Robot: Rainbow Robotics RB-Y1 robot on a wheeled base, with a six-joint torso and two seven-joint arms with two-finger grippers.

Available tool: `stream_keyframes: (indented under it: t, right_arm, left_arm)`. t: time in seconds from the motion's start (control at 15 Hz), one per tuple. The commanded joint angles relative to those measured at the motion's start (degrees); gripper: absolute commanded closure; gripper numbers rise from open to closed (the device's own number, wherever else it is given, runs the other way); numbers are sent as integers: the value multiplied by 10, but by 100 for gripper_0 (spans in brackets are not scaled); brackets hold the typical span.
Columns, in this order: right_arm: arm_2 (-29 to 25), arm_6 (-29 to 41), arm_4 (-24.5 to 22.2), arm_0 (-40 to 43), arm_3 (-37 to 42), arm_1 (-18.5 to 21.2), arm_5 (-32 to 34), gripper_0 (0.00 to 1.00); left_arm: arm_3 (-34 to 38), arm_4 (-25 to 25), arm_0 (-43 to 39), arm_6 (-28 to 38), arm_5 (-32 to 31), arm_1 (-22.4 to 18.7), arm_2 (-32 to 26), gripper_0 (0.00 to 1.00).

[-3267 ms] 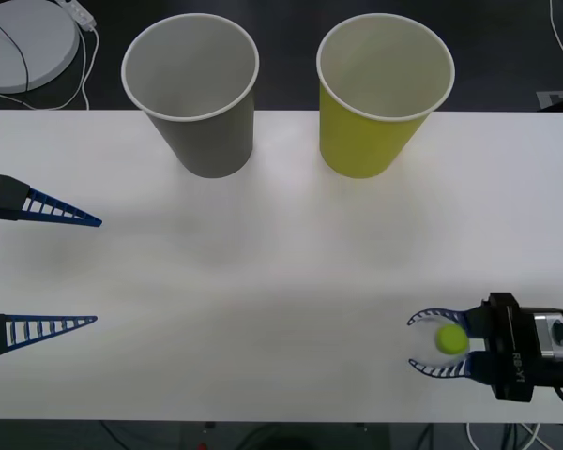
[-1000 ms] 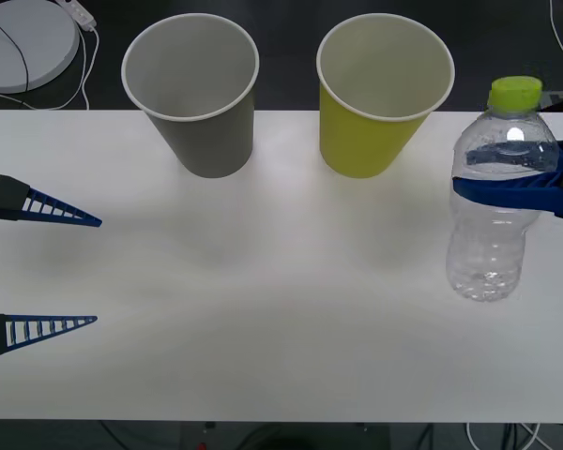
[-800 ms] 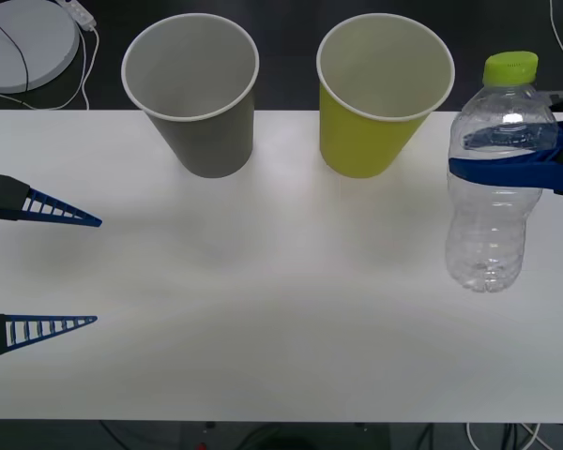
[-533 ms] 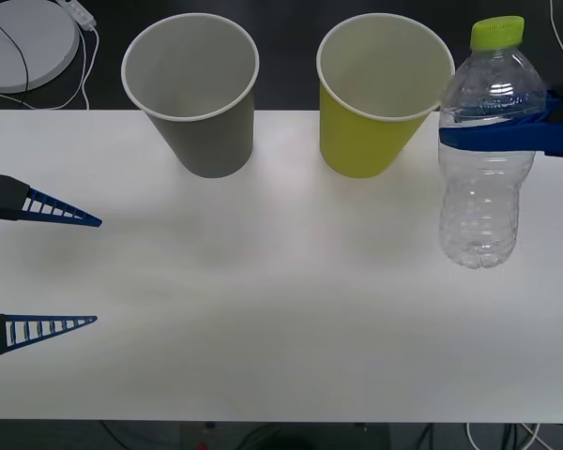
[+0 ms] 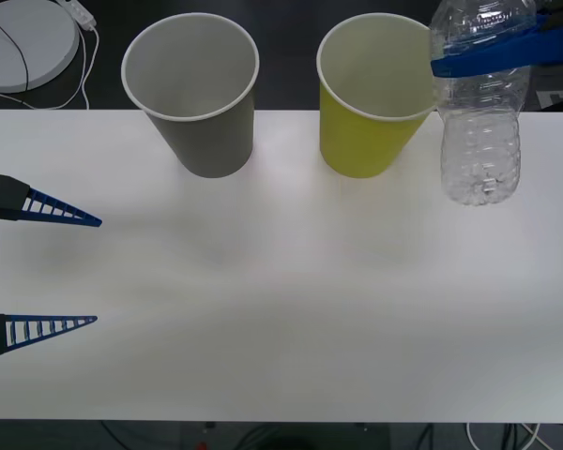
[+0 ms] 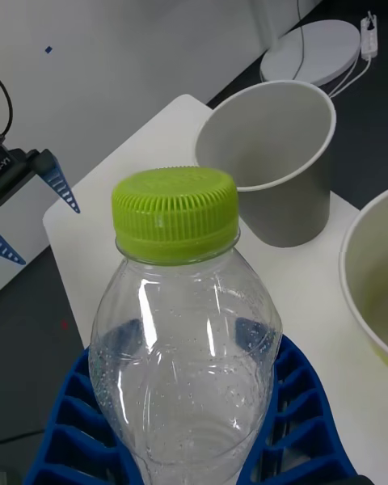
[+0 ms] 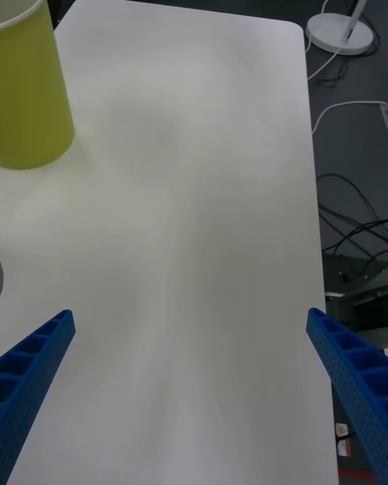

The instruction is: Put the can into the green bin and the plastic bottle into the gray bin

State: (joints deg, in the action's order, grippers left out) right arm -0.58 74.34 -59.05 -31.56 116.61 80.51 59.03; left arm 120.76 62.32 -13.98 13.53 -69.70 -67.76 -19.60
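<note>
Plastic bottle [image 5: 479, 122] higher, nearer green bin [image 5: 380, 98]

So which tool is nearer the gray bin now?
Left. The open left tool waits near the gray bin; the right tool holds the plastic bottle beyond the green bin.

Clear plastic bottle [image 5: 479, 122] upright, aloft — beside green bin [image 5: 375, 122]

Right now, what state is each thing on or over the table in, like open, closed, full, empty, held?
plastic bottle: capped, empty, upright, held in the air.
right gripper: shut on the bottle's upper part.
left gripper: open, holding nothing.
gray bin: upright, looks empty.
green bin: upright, looks empty.
</note>
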Motion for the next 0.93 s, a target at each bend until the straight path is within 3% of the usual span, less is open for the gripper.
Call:
stream_keyframes:
  t: [0.07, 0.47, 0.93]
  right_arm:
    - [102, 0, -5, -116, -50, -14, 5, 100]
    - [320, 0, -29, -355, -180, -91, 6, 100]
    - [443, 0, -56, -507, -320, -199, 6, 100]
  left_arm:
    - [0, 0, 0, 0, 0, 0, 0, 0]
    - [0, 0, 0, 0, 0, 0, 0, 0]
    - [0, 0, 0, 0, 0, 0, 0, 0]
